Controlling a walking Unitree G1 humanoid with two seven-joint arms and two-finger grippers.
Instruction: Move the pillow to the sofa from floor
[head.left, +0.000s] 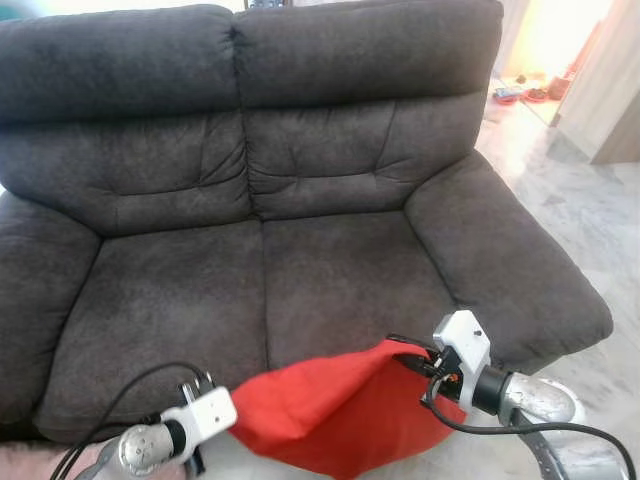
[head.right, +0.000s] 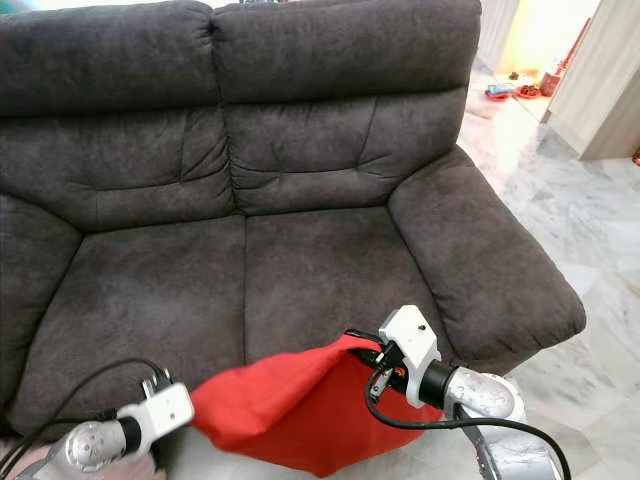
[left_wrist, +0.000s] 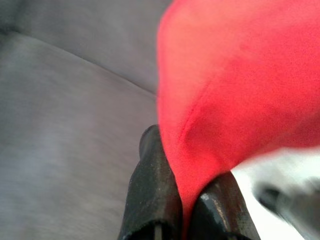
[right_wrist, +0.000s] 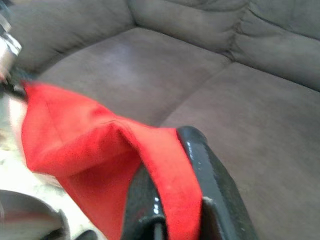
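Red pillow (head.left: 335, 410) pinched at each end by left gripper (left_wrist: 186, 200) and right gripper (right_wrist: 167, 192) — lifted at the sofa (head.left: 330, 270) edge, not yet set down.

Both seat cushions of the dark grey sofa (head.left: 300, 260) lie bare from armrest to armrest, open to approach from the front; the red pillow (head.left: 330, 405), stretched between the two grippers, hangs across the seat's front edge
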